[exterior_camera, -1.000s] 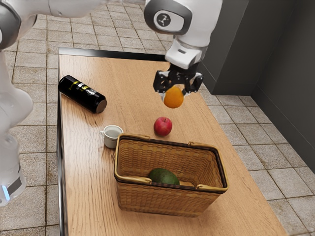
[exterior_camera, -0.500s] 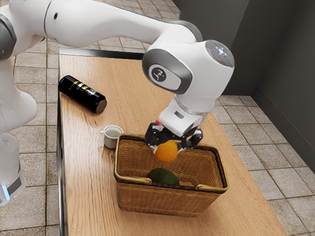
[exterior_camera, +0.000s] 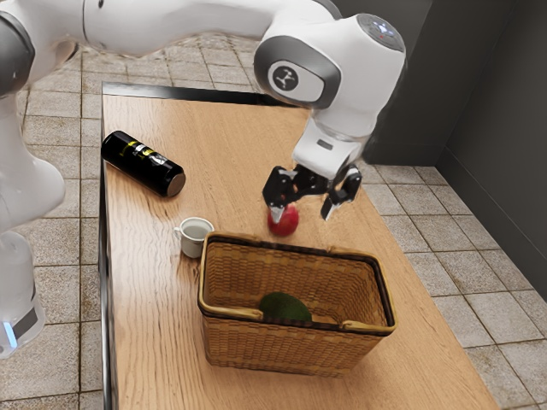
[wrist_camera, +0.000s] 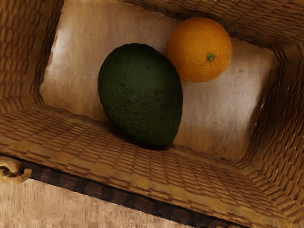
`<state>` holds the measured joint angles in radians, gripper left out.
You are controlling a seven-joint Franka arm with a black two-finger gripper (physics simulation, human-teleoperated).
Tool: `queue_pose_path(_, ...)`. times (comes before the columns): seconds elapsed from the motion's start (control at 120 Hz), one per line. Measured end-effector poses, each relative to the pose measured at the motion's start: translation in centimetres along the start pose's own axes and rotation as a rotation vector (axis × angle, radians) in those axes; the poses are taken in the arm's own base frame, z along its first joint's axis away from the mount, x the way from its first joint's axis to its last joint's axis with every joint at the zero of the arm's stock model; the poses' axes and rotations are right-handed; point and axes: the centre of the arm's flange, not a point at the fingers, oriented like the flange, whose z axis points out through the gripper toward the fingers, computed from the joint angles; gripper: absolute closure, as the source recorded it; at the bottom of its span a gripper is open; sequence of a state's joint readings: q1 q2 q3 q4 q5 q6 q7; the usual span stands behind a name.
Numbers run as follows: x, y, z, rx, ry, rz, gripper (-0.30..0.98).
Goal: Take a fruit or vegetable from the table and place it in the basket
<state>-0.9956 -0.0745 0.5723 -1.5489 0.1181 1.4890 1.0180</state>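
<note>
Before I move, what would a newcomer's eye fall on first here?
Most likely the bright round orange, inside the brown woven basket beside the large dark-green avocado. Next, the shiny red apple on the wooden table, just outside the basket, and my open black fingers hovering in the air, one partly covering the apple in the exterior view.

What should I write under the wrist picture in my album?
An avocado and an orange lie side by side in a basket.

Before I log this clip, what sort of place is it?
Probably a simulated kitchen or dining area: there's a tiled floor, a wooden table, and a wicker basket holding an avocado and an orange.
</note>
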Motion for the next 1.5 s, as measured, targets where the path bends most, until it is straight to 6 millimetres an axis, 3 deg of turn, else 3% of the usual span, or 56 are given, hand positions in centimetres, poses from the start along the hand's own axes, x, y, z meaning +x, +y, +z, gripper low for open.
queue_pose_path(0.092, -10.9, -4.8, 0.3, 0.022, 0.019, -0.206, 0.01)
queue_pose_path(0.133, -14.6, -6.4, 1.2, 0.03, 0.012, -0.28, 0.0)
queue_pose_path(0.183, -17.2, -8.0, 3.0, 0.031, -0.013, -0.34, 0.0)
queue_pose_path(0.267, -19.4, -10.4, 8.9, -0.019, -0.082, -0.411, 0.0)
queue_pose_path(0.317, -18.2, -10.9, 11.0, -0.031, -0.089, -0.398, 0.0)
queue_pose_path(0.417, -11.9, -10.3, 12.3, -0.017, -0.08, -0.29, 0.0)
queue_pose_path(0.475, -10.8, -10.3, 12.8, -0.012, -0.076, -0.271, 0.0)
queue_pose_path(0.733, -13.2, -11.3, 16.1, -0.031, -0.078, -0.31, 0.0)
queue_pose_path(0.917, -16.1, -11.7, 17.4, -0.048, -0.061, -0.349, 0.0)
queue_pose_path(1.117, -17.0, -11.2, 20.0, -0.08, -0.058, -0.349, 0.0)
queue_pose_path(1.5, -16.8, -10.8, 21.7, -0.095, -0.052, -0.327, 0.0)
